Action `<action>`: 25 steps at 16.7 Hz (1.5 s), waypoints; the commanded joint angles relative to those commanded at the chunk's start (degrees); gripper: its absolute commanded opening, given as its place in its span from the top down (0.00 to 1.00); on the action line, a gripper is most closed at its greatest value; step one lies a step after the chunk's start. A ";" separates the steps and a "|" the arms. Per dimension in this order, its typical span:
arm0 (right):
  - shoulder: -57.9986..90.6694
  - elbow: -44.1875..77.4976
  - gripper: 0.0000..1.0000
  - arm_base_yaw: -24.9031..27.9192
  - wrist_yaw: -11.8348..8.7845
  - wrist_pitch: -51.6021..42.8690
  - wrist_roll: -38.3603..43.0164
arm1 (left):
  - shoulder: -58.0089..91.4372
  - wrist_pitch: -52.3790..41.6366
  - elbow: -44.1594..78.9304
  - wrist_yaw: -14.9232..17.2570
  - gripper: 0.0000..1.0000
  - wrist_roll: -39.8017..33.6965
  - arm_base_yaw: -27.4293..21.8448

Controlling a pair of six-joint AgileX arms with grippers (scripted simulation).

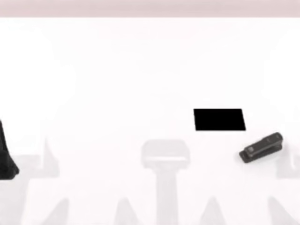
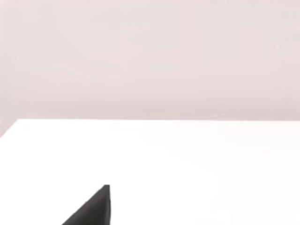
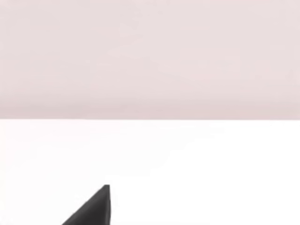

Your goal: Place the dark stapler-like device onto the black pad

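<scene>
The dark stapler-like device (image 1: 261, 146) lies on the white table at the front right, slanted, with its far end pointing right and back. The black pad (image 1: 219, 119) lies flat just behind and to the left of it, a small gap between them. Nothing touches either one. My left arm (image 1: 5, 159) shows as a dark shape at the table's left edge, far from both. My right arm does not show in the top view. Each wrist view shows only a dark wedge of its own gripper, the left gripper (image 2: 93, 211) and the right gripper (image 3: 93, 211), over bare table.
The white table (image 1: 117, 93) runs back to a pale pink wall (image 1: 150, 7). Faint grey shadows of the arms and a stand fall along the front edge (image 1: 164, 159).
</scene>
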 joint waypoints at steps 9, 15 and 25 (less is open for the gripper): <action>16.86 15.33 0.00 3.30 -0.11 -12.24 -16.26 | 0.00 0.00 0.00 0.00 0.00 0.00 0.00; 50.78 39.89 0.00 8.36 0.09 -32.71 -45.57 | 0.00 0.00 0.00 0.00 0.00 0.00 0.00; 96.89 75.47 0.00 16.14 0.07 -62.61 -86.59 | 0.00 0.00 0.00 0.00 0.00 0.00 0.00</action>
